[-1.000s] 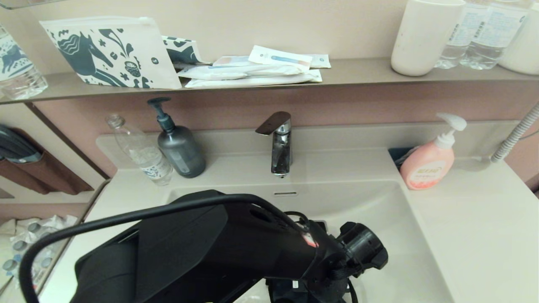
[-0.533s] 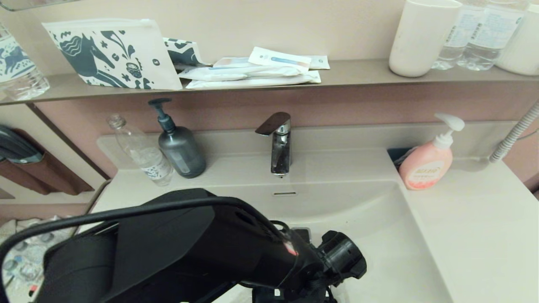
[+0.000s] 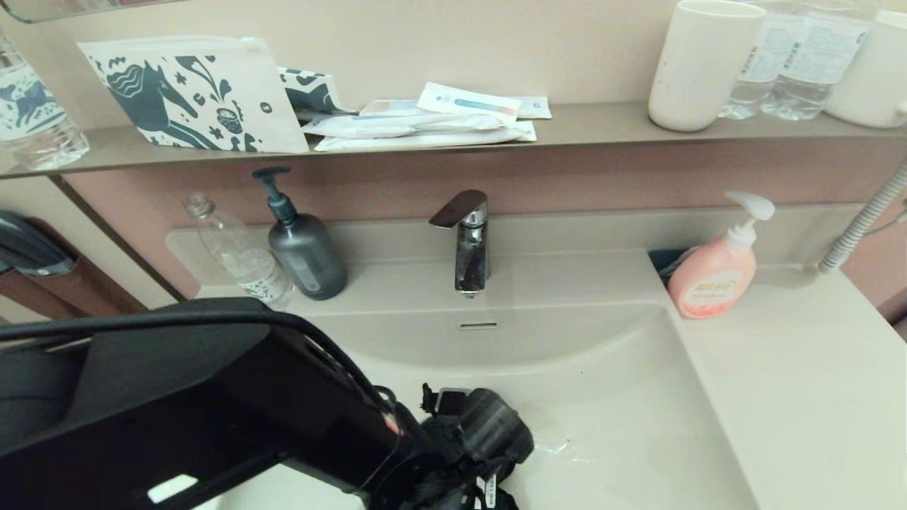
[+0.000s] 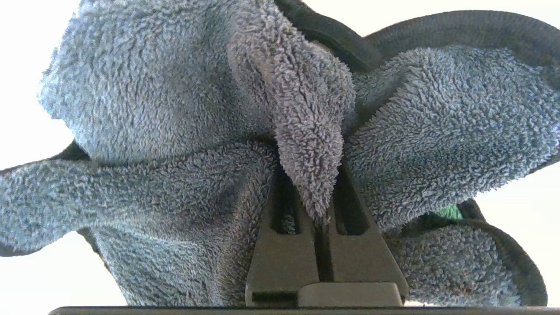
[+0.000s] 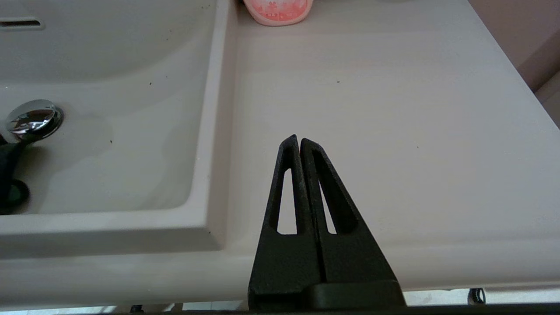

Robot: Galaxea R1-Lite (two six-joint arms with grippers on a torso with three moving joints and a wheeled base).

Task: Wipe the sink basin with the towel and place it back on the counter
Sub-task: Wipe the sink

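Note:
The grey towel (image 4: pixel 175 109), fluffy with a scrap of green trim, fills the left wrist view. My left gripper (image 4: pixel 322 205) is shut on the towel, a fold pinched between its fingers (image 4: pixel 284 253). In the head view the left arm (image 3: pixel 234 397) reaches low into the sink basin (image 3: pixel 623 397) at its near left and hides both the gripper and the towel. The chrome drain plug (image 5: pixel 33 116) shows in the right wrist view. My right gripper (image 5: pixel 299 141) is shut and empty above the counter (image 5: pixel 372 109), right of the basin near the front edge.
A chrome faucet (image 3: pixel 468 241) stands behind the overflow slot (image 3: pixel 478 326). On the counter are a pink soap bottle (image 3: pixel 712 273) at the back right, and a dark pump bottle (image 3: pixel 305 255) and a clear bottle (image 3: pixel 237 255) at the back left. A wet streak (image 3: pixel 560 448) lies in the basin.
The left arm has swept leftward and toward the near edge across the basin, uncovering the basin's middle and a wet streak. The right arm shows no change.

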